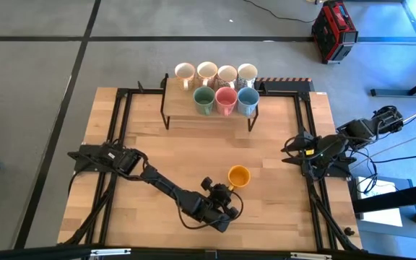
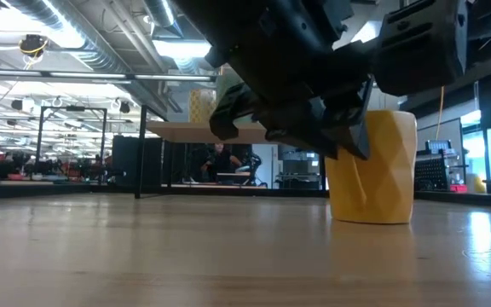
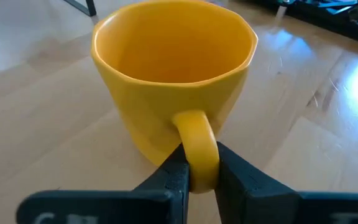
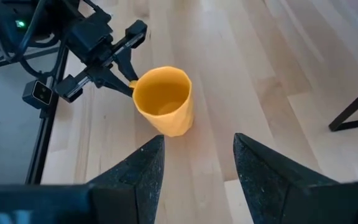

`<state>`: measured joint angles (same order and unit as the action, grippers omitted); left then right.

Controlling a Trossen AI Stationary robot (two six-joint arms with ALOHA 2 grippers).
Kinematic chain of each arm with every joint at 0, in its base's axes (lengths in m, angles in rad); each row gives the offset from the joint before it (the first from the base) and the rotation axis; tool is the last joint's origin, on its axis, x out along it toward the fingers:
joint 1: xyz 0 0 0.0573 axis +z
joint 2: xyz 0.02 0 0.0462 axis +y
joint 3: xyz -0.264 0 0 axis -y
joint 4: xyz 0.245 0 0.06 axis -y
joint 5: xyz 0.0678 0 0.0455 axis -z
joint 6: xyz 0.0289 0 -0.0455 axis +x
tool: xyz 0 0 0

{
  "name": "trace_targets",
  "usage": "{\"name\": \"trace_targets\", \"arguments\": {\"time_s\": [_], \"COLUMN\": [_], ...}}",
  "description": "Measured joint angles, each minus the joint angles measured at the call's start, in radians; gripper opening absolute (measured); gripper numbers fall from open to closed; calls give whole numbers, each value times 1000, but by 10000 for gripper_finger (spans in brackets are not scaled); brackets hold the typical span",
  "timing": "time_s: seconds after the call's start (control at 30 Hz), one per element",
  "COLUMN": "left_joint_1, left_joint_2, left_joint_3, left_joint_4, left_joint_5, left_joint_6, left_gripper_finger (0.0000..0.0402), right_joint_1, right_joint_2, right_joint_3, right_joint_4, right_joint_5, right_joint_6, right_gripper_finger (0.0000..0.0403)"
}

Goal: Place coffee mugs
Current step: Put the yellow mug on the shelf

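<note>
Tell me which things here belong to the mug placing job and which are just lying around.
Job: yellow mug, its handle pinched by the left hand; seven mugs on the rack; right hand, open, waiting.
Lying about: red case on the floor.

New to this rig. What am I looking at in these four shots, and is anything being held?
It is a two-armed robot at a wooden table. One camera looks straight down, one sits at tabletop height, and one rides on each wrist.

Seven mugs stand on a small raised shelf at the far edge: four cream mugs behind, then a green mug, pink mug and blue mug.

The yellow mug stands on the table. The left end effector has its fingers clamped on the mug's handle. The right end effector waits open at the table's right edge, holding nothing.
</note>
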<state>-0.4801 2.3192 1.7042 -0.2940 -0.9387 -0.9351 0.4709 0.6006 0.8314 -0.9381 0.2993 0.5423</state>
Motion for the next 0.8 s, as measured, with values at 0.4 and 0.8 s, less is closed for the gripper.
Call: {"name": "trace_targets", "arguments": {"time_s": [0.4,0.8], "left_joint_1": [-3,-4], "left_joint_2": [-3,-5], "left_joint_3": [263,633], "left_joint_4": [-196,-488], "left_joint_5": [73,-44], "left_joint_6": [69,5], "left_gripper_finger": [41,41], "right_joint_1": [0,0], "right_joint_2": [-84,-199], "right_joint_3": [38,68], "right_joint_4": [-17,-113], "right_joint_5": [-90,-82], "right_joint_6": [-107,-269], "right_gripper_finger": [179,179]}}
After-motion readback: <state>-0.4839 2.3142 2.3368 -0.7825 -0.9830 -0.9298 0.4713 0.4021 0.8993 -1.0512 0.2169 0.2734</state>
